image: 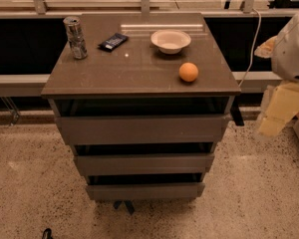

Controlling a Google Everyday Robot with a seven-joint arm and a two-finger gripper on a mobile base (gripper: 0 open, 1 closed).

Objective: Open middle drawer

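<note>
Middle drawer (144,163): its flat front sits in line between the top drawer (142,129) above and the bottom drawer (145,190) below, at the front of the cabinet. Only a narrow dark gap shows over its upper edge and none of its inside is visible. Judgement: it is shut, or very nearly so, and the opening has not begun.

Pincer (279,114): it hangs off the cabinet's right side, higher than the cabinet's top, clear of the cabinet and well apart from the middle front. It touches nothing. Its fingers stand apart.

Table (139,68): this is the cabinet's top, and it carries a can (74,36) at the rear left, a dark packet (113,42) beside it, a bowl (170,40) at the rear centre and an orange (188,72) nearer the front right. None of them overhangs the drawers.

Outstanding, as judged: the whole task. The pincer must come round to the front, drop to the middle front, take purchase on the handleless panel, most likely at its top edge through the gap, and pull it outward. The neighbouring fronts lie close, so there is a risk of catching the wrong one.
</note>
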